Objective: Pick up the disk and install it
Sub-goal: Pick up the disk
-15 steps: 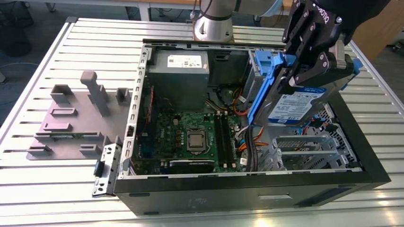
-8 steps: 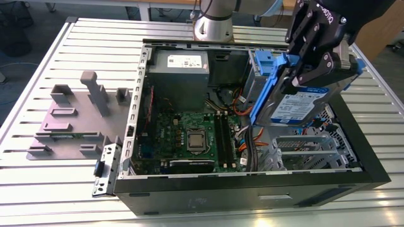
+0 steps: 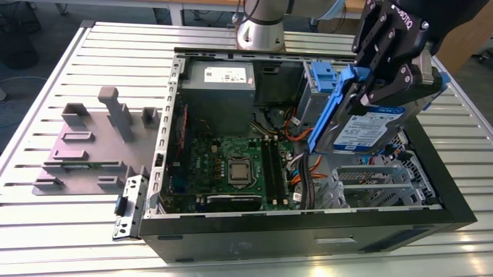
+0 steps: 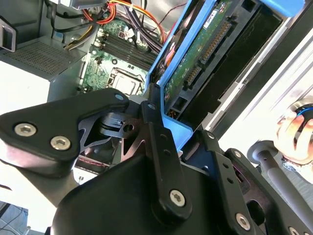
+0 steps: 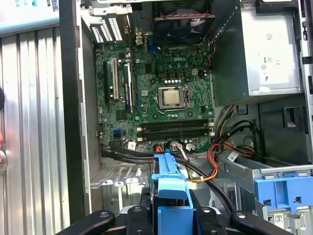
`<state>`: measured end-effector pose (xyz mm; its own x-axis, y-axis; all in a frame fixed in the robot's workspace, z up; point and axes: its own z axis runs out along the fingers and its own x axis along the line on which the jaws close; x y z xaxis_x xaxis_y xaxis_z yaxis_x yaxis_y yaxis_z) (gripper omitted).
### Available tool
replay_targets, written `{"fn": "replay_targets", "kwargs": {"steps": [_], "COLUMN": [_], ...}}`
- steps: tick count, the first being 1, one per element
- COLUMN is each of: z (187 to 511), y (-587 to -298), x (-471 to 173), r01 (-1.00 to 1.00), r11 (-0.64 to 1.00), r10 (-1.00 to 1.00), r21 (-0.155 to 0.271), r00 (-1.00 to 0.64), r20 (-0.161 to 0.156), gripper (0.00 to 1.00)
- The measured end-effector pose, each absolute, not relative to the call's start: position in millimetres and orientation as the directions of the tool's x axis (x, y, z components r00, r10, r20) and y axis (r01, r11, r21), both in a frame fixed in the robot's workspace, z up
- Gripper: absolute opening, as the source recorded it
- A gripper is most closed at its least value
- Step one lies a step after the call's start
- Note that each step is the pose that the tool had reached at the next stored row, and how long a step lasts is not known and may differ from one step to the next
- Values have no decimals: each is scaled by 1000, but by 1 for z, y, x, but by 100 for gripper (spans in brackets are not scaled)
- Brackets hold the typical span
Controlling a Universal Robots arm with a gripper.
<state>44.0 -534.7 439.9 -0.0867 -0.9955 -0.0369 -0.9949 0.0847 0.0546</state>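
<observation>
My gripper is shut on the disk, a labelled hard drive in bright blue carrier rails. It hangs tilted on edge above the drive-bay side of the open computer case, at the exterior view's right. The second wrist view looks along the black fingers to the disk's green circuit-board underside and its blue rail. The first wrist view has the blue carrier's end between the finger bases, above the case interior.
Inside the case lie the motherboard, a grey power-supply box, orange and black cables, and a blue caddy in a bay. A grey fixture plate sits on the slatted table at the exterior view's left. A person's hand holds something beside the table.
</observation>
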Motion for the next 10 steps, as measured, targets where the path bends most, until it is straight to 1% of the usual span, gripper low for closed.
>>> {"fn": "replay_targets", "kwargs": {"steps": [10], "z": [440], "y": [-535], "x": [50], "r01": [-995], "r11": [85], "r10": [-996], "r21": [55], "r00": [-87], "r20": [-37], "gripper": [37]}}
